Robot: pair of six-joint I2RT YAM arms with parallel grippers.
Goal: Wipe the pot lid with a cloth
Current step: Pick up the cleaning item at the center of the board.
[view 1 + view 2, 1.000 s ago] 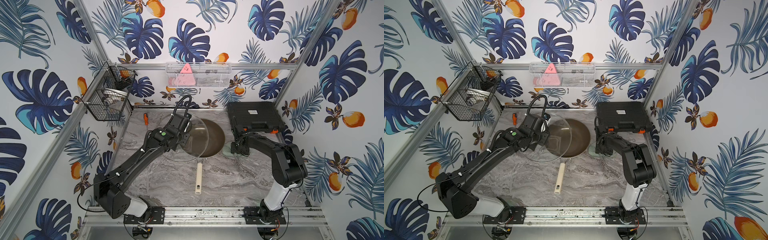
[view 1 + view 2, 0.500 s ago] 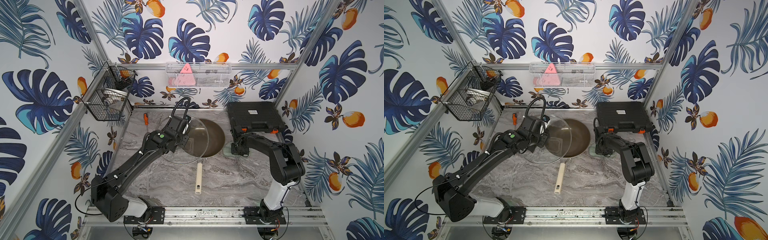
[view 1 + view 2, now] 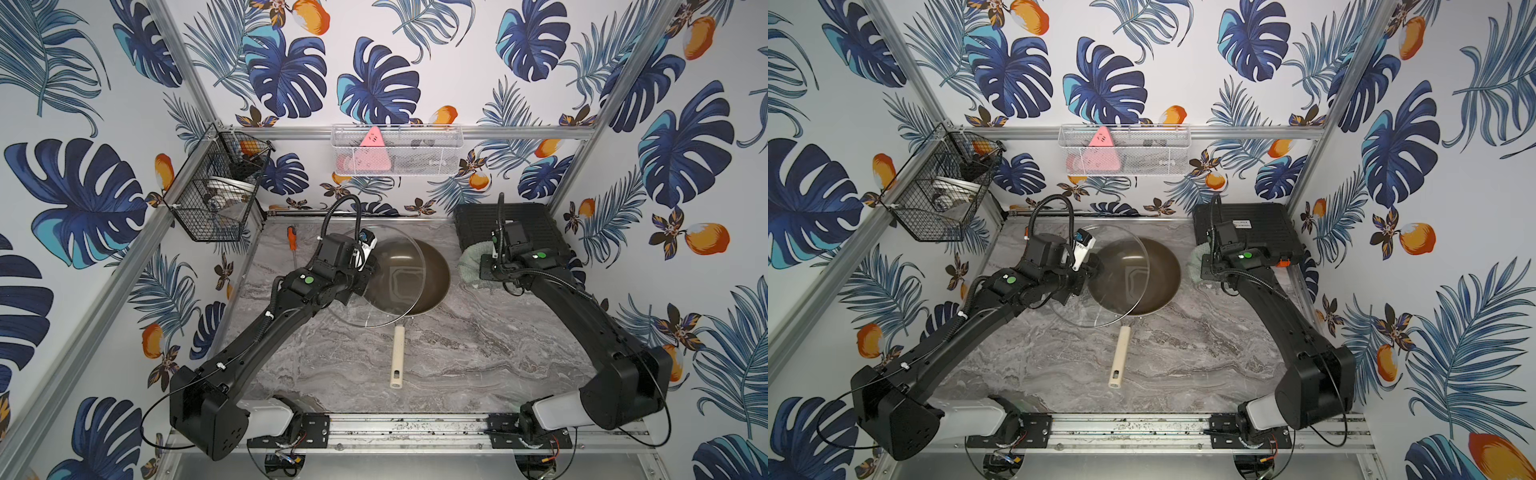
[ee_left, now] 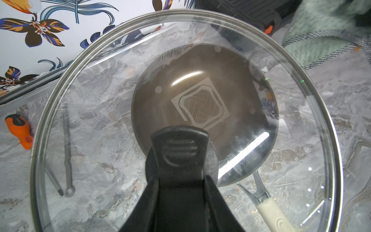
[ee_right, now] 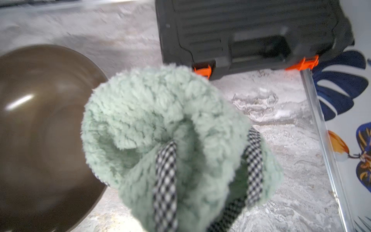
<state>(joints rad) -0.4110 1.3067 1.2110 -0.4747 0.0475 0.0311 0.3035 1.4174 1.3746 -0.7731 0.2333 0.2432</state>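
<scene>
Brown pan [image 3: 436, 274] mid-table, black case [image 3: 540, 220] at back right, orange-handled screwdriver [image 3: 292, 237] at back left

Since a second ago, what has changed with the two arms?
The right gripper closed on the mint-green cloth and lifted it off the marble table beside the pan. The left gripper still holds the glass pot lid by its black handle, tilted over the pan.

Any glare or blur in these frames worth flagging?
Left wrist view: bright light-strip reflection and faint streaks on the pot lid, curved wide-angle distortion. Right wrist view: motion blur on the pan and black case, the cloth up close is sharper. Both top views: evenly lit, sharp.
</scene>
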